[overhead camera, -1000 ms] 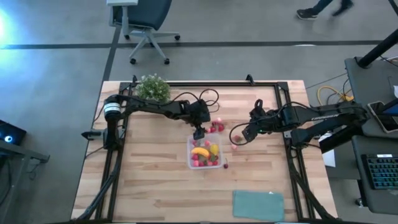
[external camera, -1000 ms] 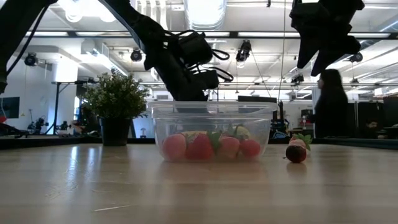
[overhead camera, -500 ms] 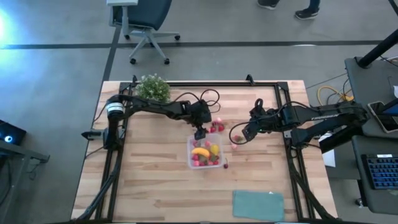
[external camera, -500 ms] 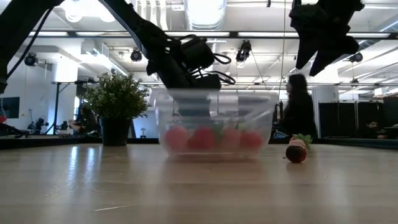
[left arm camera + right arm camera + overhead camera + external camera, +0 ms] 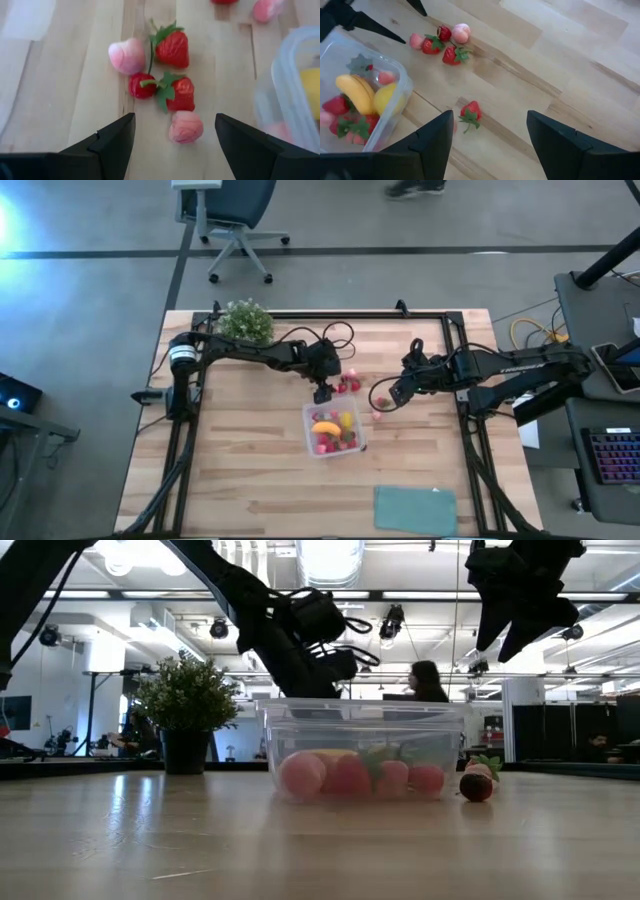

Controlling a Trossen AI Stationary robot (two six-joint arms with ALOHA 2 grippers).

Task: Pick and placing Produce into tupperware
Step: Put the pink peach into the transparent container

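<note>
Overhead, both arms' jaws gape empty above the wooden table (image 5: 240, 470), office chair (image 5: 232, 215) beyond.

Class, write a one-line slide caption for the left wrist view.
Open left gripper hovers over a pink berry and strawberries beside the clear tupperware.

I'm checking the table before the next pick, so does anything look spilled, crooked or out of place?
Some produce lies loose on the wood: a cluster of berries just beyond the tupperware, and a lone strawberry on its right-arm side. The tupperware sits slightly askew to the table edges, with the banana and lemon inside. Nothing looks damaged.
</note>
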